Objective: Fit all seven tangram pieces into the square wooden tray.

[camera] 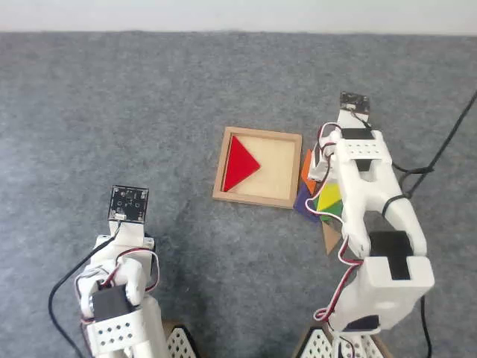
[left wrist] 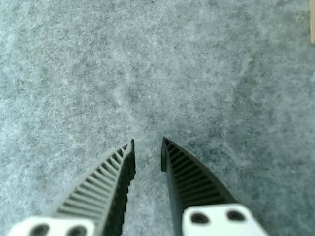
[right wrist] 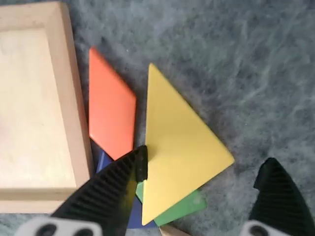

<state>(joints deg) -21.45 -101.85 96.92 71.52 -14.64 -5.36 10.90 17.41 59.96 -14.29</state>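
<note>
High view: the tray (camera: 261,133) holds a red triangle (camera: 238,162) at its nine o'clock side. At its three o'clock, the right gripper (right wrist: 206,164) spreads wide over a yellow triangle (right wrist: 177,142), gripping nothing. The left gripper (left wrist: 147,147), toward seven o'clock, is barely parted and empty.

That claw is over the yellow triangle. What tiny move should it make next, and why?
Probably close on the yellow triangle, lowering a little if needed. The right gripper is open with a finger on either side of it, it lies on top of a green piece, and the tray holds just the red triangle.
</note>
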